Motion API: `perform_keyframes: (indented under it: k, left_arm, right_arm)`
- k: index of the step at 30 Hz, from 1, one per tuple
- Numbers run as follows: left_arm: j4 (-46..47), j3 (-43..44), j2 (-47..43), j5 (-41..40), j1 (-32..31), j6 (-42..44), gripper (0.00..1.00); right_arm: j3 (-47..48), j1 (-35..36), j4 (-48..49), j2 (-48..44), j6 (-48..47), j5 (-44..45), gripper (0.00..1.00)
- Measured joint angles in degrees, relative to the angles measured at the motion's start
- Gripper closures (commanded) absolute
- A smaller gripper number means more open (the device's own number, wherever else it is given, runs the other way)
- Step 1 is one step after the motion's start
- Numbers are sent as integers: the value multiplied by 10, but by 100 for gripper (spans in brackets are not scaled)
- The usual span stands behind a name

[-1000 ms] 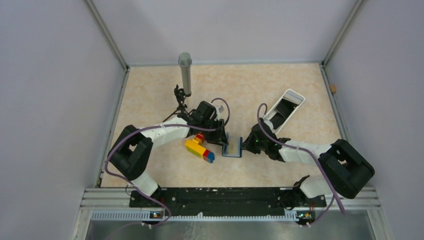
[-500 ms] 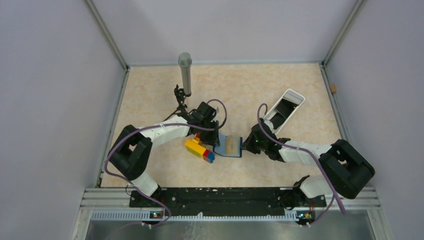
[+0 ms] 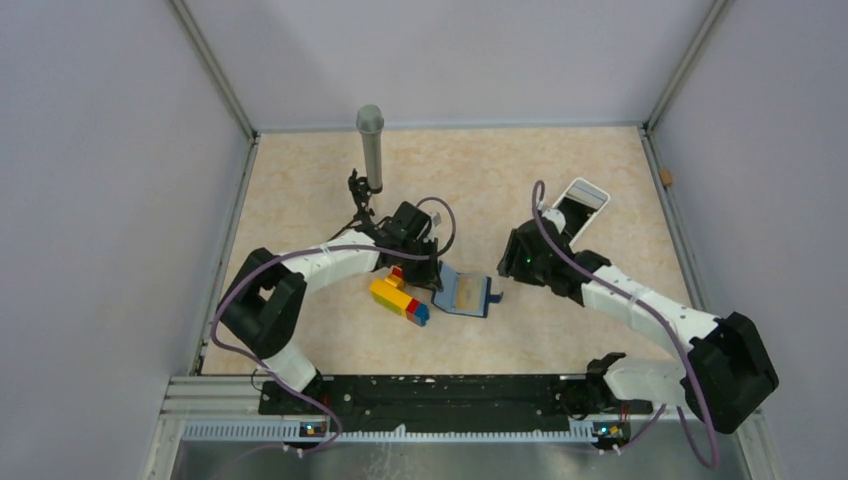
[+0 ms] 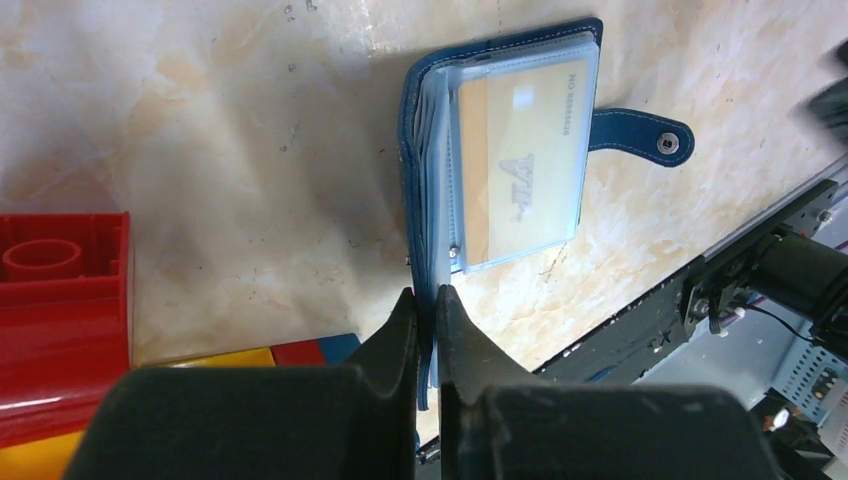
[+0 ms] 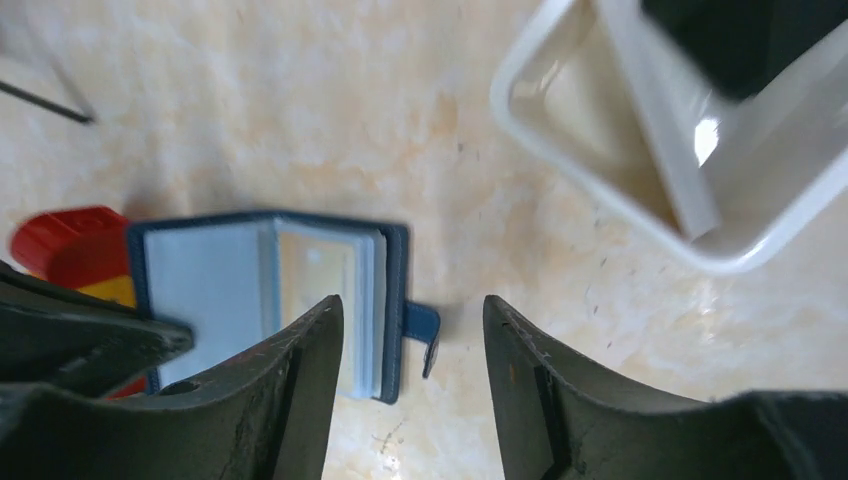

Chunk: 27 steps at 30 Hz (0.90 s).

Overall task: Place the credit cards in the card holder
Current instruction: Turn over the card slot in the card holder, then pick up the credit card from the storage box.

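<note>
1. One credit card point(image 4: 520, 165): thin yellow-gold plastic rectangle. It bears a pale triangular logo, a small pale square and a row of digits along one long edge, too small to read. It is stored in the top clear sleeve of item 2.
2. One card holder point(image 3: 465, 293): soft navy fold-over wallet with a stitched border. It lies open near the middle of the table, just beside the toy bricks. It contains a stack of clear plastic sleeves. A strap with a round metal snap stud sticks out on the right arm's side.
3. The left gripper point(image 4: 426, 300): black fingers drawn almost together, pinching the wallet's cover and sleeve edges.
4. The right gripper point(image 5: 412, 310): black fingers spread apart with nothing between them, raised above the table on the wallet's strap side.
5. One tray point(image 5: 600, 190): white glossy plastic, oblong with rounded corners, and a white bar crossing its inside. It holds a dark item, cut off by the frame and not identifiable.
6. The toy bricks point(image 3: 400, 295): chunky studded plastic in red, yellow and blue.
7. The table point(image 3: 520, 170): beige with a marbled pattern and a smooth surface.
8. One grey cylinder point(image 3: 371, 145): upright on a small black stand.
</note>
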Motion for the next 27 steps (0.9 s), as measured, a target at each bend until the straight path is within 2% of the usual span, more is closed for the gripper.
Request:
perform_keyframes:
  k: [5,11,24,27]
  left_arm:
    - [2,0,5,21,7,1,100]
    - [-6,9,11,42,20,2,100]
    - [-34,34,37,76,36,23,100]
    - [-37,34,37,77,41,31,100]
  right_arm:
    - [106,-66,-63,0,-96,17,40]
    - [161,-165,-95,38,-188,31,39]
    - [290,-234,-96,224,-379,147,39]
    - [344,-249,-94,283,-440,144,44]
